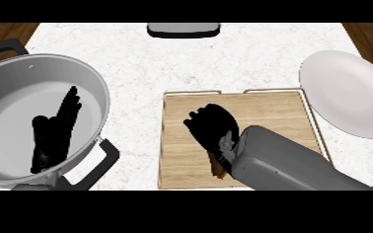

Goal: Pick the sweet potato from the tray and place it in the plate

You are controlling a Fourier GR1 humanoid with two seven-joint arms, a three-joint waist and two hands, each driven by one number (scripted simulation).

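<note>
Wooden tray (pixel 277 108), central landmark, on a pale marbled counter (pixel 146 69). Right hand (pixel 212 123): over the tray's left half, palm down, fingers curled downward; grey forearm runs off toward the tray's lower right corner. Sweet potato (pixel 217 167): on the tray near its lower edge, mostly hidden beneath the wrist (only a brown sliver shows); long axis and heading cannot be told, nor whether the fingers hold it. Plate (pixel 342 94): white, just right of the tray. Left hand (pixel 53 133): left of the tray, fingers straight, over a grey pot (pixel 87 79).
</note>
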